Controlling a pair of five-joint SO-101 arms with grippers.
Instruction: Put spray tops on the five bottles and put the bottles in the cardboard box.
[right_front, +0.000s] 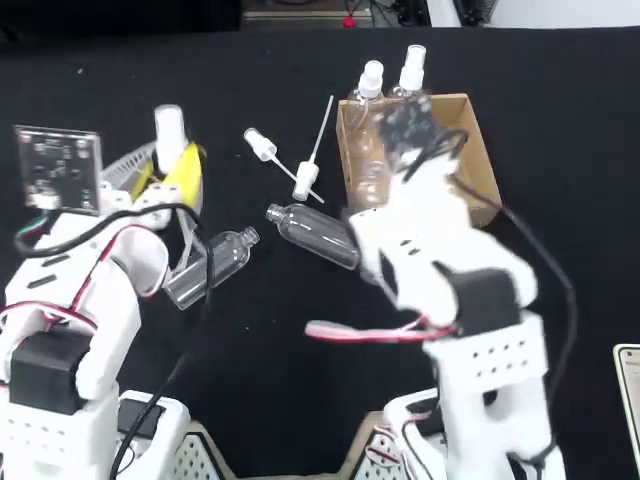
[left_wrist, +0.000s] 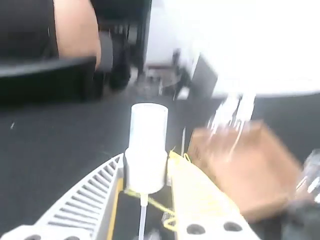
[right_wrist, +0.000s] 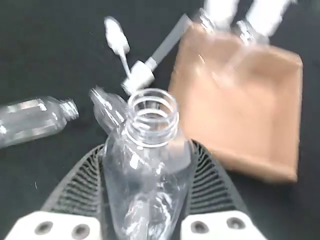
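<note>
Jutting past the fingertips, a white cylindrical spray top (left_wrist: 147, 135) is pinched by the left gripper (left_wrist: 146, 165) at the table's left side. One of its fingers (left_wrist: 87, 197) is white and ribbed, and the other is wrapped in yellow. A thin dip tube hangs from the top's base.

A clear plastic bottle (right_wrist: 150, 125) is clamped between the ribbed black fingers (right_wrist: 210, 172) of the right gripper (right_wrist: 147, 165), just beside the box (right_front: 478, 160). Its threaded neck is bare and open.

The box is shallow brown cardboard, set right of centre on the black table (right_front: 560, 120). Two capped bottles (right_front: 372, 78) are stood against its far wall, side by side.

Two loose bottles (right_front: 225, 255) are laid on their sides left of the box, uncapped, necks close together. Two loose tops (right_front: 305, 180) are laid beyond them, each with a slim white tube.
</note>
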